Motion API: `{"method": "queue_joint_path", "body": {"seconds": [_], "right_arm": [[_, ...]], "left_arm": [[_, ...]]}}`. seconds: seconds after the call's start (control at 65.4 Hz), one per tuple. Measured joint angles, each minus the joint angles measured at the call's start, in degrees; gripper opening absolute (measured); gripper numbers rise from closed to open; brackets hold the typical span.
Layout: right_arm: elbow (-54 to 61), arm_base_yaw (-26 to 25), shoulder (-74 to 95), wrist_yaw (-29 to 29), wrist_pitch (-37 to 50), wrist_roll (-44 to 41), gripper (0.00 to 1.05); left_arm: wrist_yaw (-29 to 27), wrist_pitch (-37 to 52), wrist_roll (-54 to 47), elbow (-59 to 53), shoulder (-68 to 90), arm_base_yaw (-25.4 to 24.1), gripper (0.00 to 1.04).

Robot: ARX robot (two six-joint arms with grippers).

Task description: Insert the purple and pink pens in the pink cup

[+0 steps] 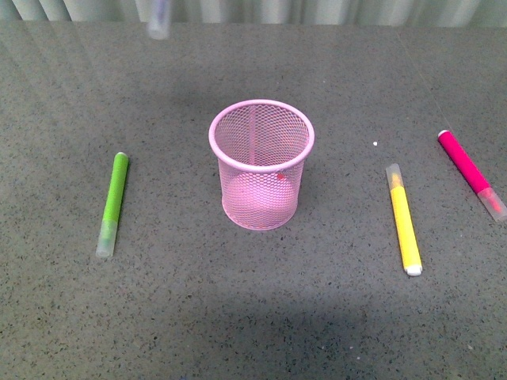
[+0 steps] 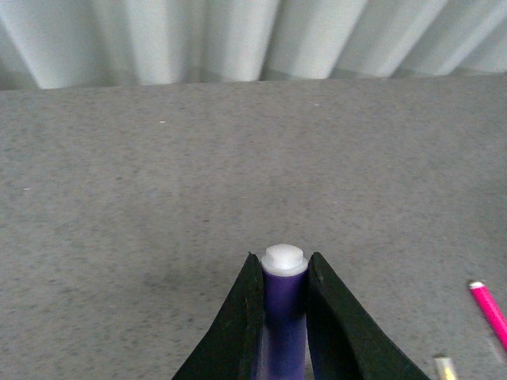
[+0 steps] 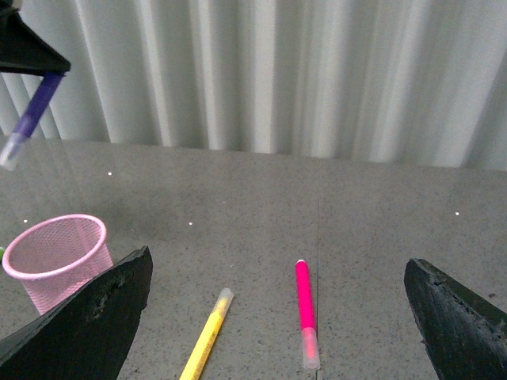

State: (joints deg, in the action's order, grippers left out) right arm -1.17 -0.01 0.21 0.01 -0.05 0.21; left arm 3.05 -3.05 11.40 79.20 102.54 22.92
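A grey speckled tabletop (image 1: 253,324) carries one pink cup (image 1: 260,194), which stands upright near the middle with its mouth open to the top. There are four pens in all: one purple, one pink, one yellow and one green. The green marker (image 1: 113,202) lies alone on the robot's left, well apart from the cup, with its clear cap toward the robot. On the right lie two. The yellow marker (image 1: 404,226) is nearer the cup, and the pink pen (image 1: 471,172) lies beyond it toward the table's right edge, so the yellow one lies between the cup and the pink pen. The two do not touch. The pink pen's white plug points away from the robot and its clear cap points toward it. A small white speck (image 1: 375,143) sits on the tabletop near the yellow marker's far end. The purple pen (image 2: 284,317) is off the table, pinched between the two black fingers (image 2: 238,324) of the left hand (image 2: 285,265), with its white plug showing at the fingertips. From the right wrist it hangs tilted, cap end lowest, high above the tabletop beyond the cup. In the front view only its blurred tip shows at the top edge, left of the cup. The right hand (image 3: 277,261) is spread wide with nothing between its fingers, above the pink pen and yellow marker. A white pleated curtain (image 3: 277,71) closes the far side.
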Motion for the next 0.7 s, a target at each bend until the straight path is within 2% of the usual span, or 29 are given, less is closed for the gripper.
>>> {"method": "queue_joint_path", "body": {"seconds": [0.076,0.168,0.703], "right_arm": [[0.00,0.00,0.00,0.00,0.00,0.00,0.97],[0.00,0.00,0.00,-0.02,0.00,0.00,0.97],[0.00,0.00,0.00,-0.02,0.00,0.00,0.97]], "left_arm": [[-0.96,2.58,2.03,-1.09,0.46,3.48,0.08],[-1.55,4.46,3.26,-2.16,1.22,5.42,0.08],[-3.28,10.62,1.70,-10.23,2.97,7.28,0.08]]}}
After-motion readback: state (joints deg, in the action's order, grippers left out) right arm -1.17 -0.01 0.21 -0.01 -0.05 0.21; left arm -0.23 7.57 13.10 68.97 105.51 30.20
